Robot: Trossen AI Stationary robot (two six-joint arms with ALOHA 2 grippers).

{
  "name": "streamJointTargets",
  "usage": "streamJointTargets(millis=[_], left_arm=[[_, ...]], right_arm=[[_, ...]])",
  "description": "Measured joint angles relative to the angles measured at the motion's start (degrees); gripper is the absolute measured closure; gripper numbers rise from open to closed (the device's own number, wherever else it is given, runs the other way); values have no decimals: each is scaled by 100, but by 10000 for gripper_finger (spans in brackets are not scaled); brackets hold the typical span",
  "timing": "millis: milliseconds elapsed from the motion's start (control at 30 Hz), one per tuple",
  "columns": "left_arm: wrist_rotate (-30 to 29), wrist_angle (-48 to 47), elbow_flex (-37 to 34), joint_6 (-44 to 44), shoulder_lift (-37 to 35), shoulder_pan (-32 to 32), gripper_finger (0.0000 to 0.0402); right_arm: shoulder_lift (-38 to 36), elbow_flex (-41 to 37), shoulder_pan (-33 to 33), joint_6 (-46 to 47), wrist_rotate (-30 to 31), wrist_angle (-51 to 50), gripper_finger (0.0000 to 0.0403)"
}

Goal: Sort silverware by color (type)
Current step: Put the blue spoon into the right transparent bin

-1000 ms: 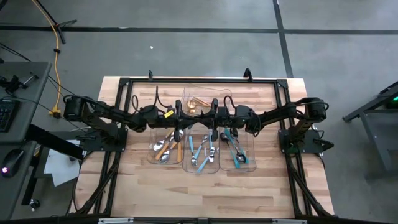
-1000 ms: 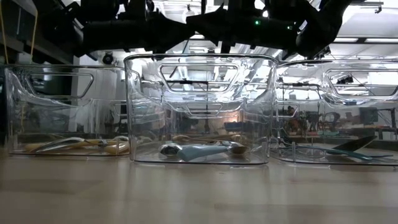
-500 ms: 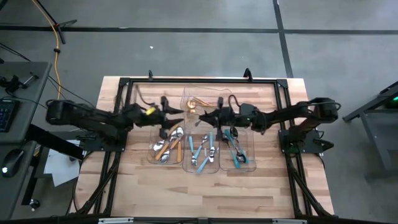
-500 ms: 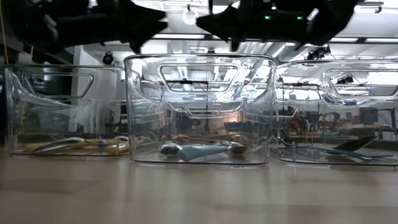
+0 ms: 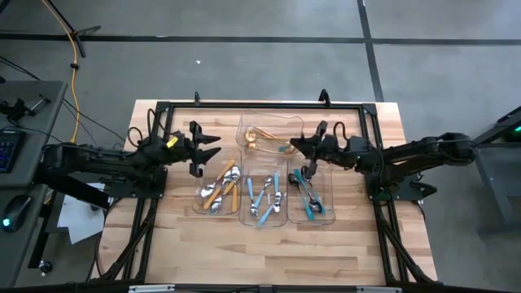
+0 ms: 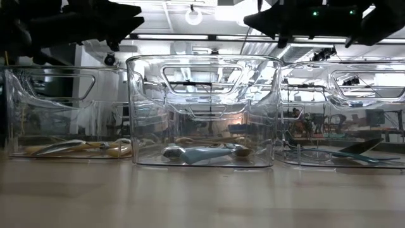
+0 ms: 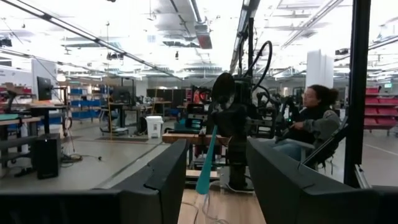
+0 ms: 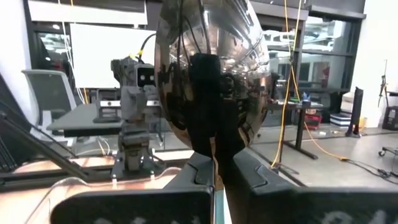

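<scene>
The table [image 5: 187,228] carries four clear trays [image 5: 220,189] with the silverware [image 5: 264,199] sorted inside by colour. The left gripper [image 5: 207,146] hangs with fingers apart and empty, just left of the trays. The right gripper [image 5: 299,149] is clamped on a teal-handled spoon [image 5: 299,165] above the back tray — held only by the bowl, it could swing or slip and land in the wrong tray.

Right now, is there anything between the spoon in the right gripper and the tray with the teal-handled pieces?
Nothing visible. The right gripper holds the teal-handled spoon above the trays, next to the open-topped right tray. The left gripper is open, off to the other side.
</scene>
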Motion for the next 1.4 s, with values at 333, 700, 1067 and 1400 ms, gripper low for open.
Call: streamJointTargets(millis=[333, 700, 1067, 1400], left_arm=[[-9, 7, 0, 36, 4, 0, 245], [-11, -7, 0, 63, 4, 0, 245], [-26, -7, 6, 64, 4, 0, 245], [-24, -39, 7, 63, 4, 0, 245]], right_arm=[[20, -5, 4, 33, -38, -36, 402], [20, -5, 4, 33, -40, -36, 402], [22, 103, 118, 6, -35, -312, 402], [52, 2785, 759, -754, -45, -6138, 402]])
